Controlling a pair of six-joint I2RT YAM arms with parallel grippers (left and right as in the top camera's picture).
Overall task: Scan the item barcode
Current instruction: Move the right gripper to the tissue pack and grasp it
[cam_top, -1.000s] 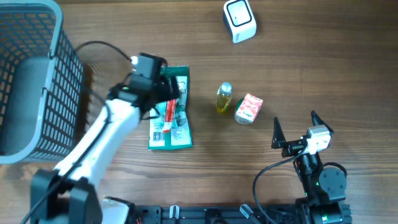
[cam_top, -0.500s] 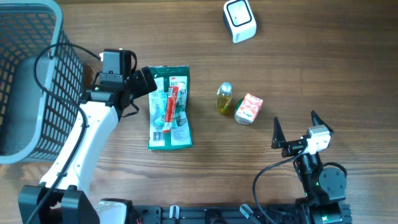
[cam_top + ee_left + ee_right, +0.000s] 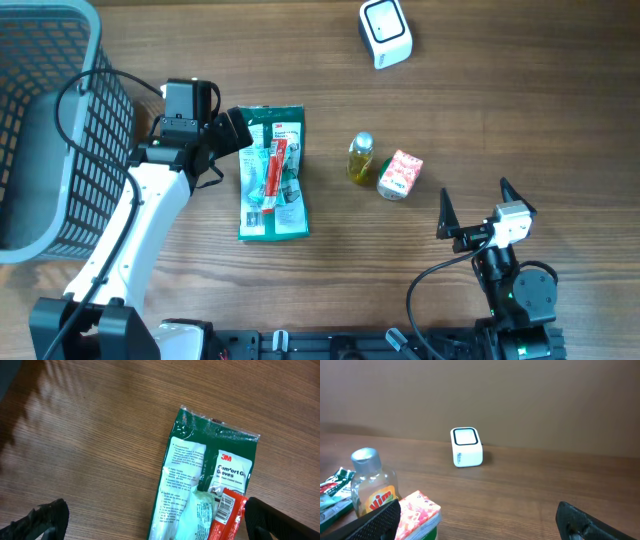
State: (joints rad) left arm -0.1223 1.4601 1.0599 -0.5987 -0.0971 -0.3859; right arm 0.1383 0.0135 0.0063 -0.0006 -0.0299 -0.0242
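A green glove packet point(image 3: 272, 175) lies flat on the table with a red sachet point(image 3: 271, 167) on top of it. In the left wrist view the red sachet point(image 3: 227, 516) shows a barcode label, and the green packet point(image 3: 210, 470) fills the lower right. My left gripper point(image 3: 238, 135) stands open just left of the packet's top end, holding nothing; its fingertips point(image 3: 44, 521) frame the packet. The white scanner point(image 3: 385, 33) sits at the far edge. My right gripper point(image 3: 478, 203) is open and empty at the front right, facing the scanner point(image 3: 466, 446).
A small yellow bottle point(image 3: 360, 157) with a silver cap and a red-and-white carton point(image 3: 400, 174) stand side by side right of the packet, and the bottle point(image 3: 372, 485) and carton point(image 3: 417, 514) are close before the right wrist. A grey mesh basket point(image 3: 95, 90) fills the left edge.
A second ago my left gripper hung over the packet and the red sachet; it has since drawn back left, off the packet, still open. The right arm has not moved.
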